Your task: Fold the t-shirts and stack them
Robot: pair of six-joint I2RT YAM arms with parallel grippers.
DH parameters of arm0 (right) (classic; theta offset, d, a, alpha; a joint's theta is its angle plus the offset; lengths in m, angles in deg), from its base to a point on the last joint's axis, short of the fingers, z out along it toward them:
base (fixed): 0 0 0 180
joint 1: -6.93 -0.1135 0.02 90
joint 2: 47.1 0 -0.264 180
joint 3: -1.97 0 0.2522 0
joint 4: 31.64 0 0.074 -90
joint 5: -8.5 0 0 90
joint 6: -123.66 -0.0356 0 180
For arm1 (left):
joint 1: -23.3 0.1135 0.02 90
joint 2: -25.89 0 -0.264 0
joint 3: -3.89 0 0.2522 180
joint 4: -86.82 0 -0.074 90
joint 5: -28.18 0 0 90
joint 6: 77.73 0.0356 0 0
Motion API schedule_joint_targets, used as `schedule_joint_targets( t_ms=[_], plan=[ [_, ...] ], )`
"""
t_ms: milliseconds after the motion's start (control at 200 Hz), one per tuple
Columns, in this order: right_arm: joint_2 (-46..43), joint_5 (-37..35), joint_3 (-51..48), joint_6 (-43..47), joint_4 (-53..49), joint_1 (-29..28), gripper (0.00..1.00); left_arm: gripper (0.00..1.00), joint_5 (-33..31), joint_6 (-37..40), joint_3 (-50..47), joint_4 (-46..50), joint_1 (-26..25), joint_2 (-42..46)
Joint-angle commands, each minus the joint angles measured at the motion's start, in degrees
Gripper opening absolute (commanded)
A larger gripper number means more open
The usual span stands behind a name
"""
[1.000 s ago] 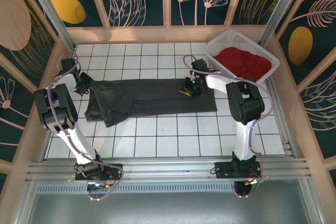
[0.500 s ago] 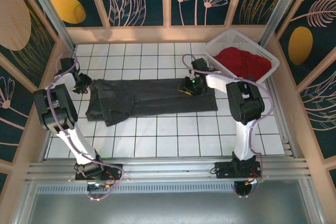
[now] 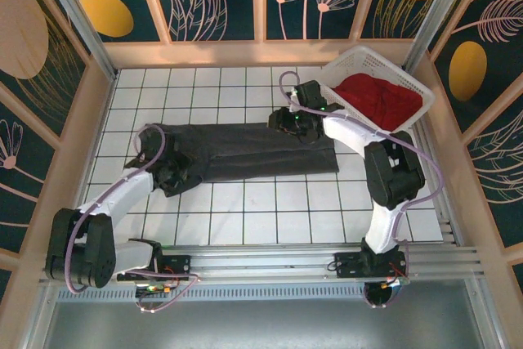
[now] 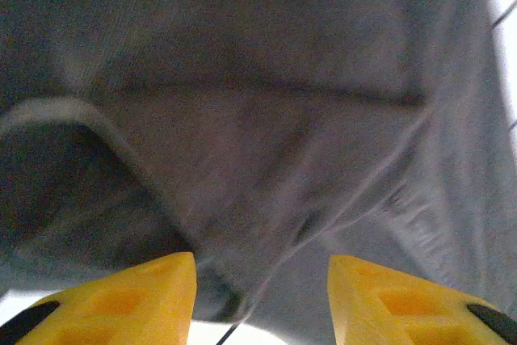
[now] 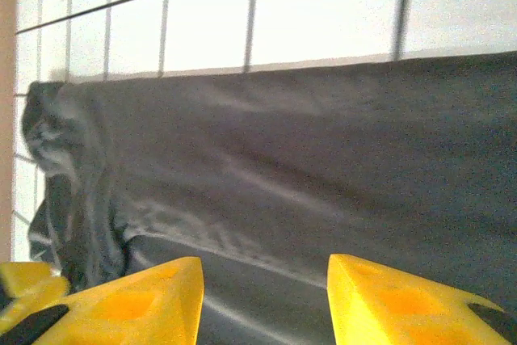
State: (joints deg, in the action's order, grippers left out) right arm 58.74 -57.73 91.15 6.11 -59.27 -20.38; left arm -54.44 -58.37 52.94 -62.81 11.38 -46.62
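The dark grey t-shirt [image 3: 245, 153] lies flat on the white-tiled worktop [image 3: 270, 218], its long axis running left to right across the arms' reach. Its right end finishes in a straight, smooth edge, while its left end is wider and crumpled into folds; I cannot tell which end is the neck.

The left fingers [image 3: 172, 176] hang over that crumpled left end, at its near edge. In the left wrist view the two yellow tips stand moderately apart with nothing gripped between them, and rumpled cloth lies just beyond.

The right fingers [image 3: 294, 123] sit at the shirt's far edge towards its right end, likewise parted and empty, looking along the cloth.

The red t-shirt [image 3: 380, 97] is heaped in the white basket [image 3: 347, 61] at the far right corner, well apart from the grey one.
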Motion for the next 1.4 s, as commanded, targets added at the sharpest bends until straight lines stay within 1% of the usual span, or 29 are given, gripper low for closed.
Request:
schedule_joint_targets(
  t_ms=[0, 85, 215, 385, 555, 671, 801, 851, 936, 1086, 1166, 1221, 1396],
  plan=[
    [-2.26, 1.11, -1.72, -1.22, 1.16, -1.77, 0.45, 0.48, 1.39, -10.02, -2.33, -5.05, -1.3, 1.49],
    [-3.29, 1.19, -2.92, -1.87, 1.67, -2.54, 0.45, 0.48, 1.59, -11.91, -3.85, -7.15, -2.0, 1.43],
    [-4.77, 0.96, -5.02, -2.48, 2.15, -3.1, 0.45, 0.45, 0.78, -12.4, -3.82, -7.91, -2.28, 0.38],
    [-6.89, 0.68, -6.83, -3.11, 2.39, -3.6, 0.45, 0.38, -0.08, -12.6, -2.82, -9.36, -2.28, -1.3],
    [-7.94, 0.32, -7.65, -3.47, 2.19, -3.72, 0.45, 0.3, 0.87, -11.99, -3.19, -10.03, -2.29, -2.75],
    [-8.26, 0.05, -7.66, -3.47, 2.09, -3.72, 0.45, 0.3, 0.89, -11.98, -2.39, -7.98, -2.31, -2.79],
    [-7.74, 0.14, -7.3, -3.65, 2.22, -3.72, 0.45, 0.41, 1.57, -13.47, -2.31, -7.2, -2.39, -2.98],
    [-7.49, 0.22, -7.21, -3.8, 2.31, -3.72, 0.45, 0.43, 2.08, -14.52, -2.65, -7.62, -2.35, -3.28],
    [-7.0, 0.31, -6.91, -3.91, 2.53, -3.72, 0.45, 0.43, 2.9, -16.08, -2.78, -8.6, -2.4, -3.76],
    [-6.6, 0.31, -6.6, -3.83, 2.38, -3.72, 0.45, 0.43, 2.48, -16.13, -1.51, -8.43, -2.36, -5.04],
    [-6.53, 0.14, -6.51, -3.73, 2.27, -3.72, 0.45, 0.38, 2.06, -15.85, -0.96, -8.34, -2.34, -5.87],
    [-6.57, 0.05, -6.51, -3.67, 2.18, -3.72, 0.45, 0.31, 1.56, -15.83, -0.78, -8.53, -2.39, -6.07],
    [-6.86, -0.13, -6.81, -3.65, 2.0, -3.72, 0.45, 0.04, 0.62, -15.16, 0.38, -7.51, -2.42, -5.98]
  ],
)
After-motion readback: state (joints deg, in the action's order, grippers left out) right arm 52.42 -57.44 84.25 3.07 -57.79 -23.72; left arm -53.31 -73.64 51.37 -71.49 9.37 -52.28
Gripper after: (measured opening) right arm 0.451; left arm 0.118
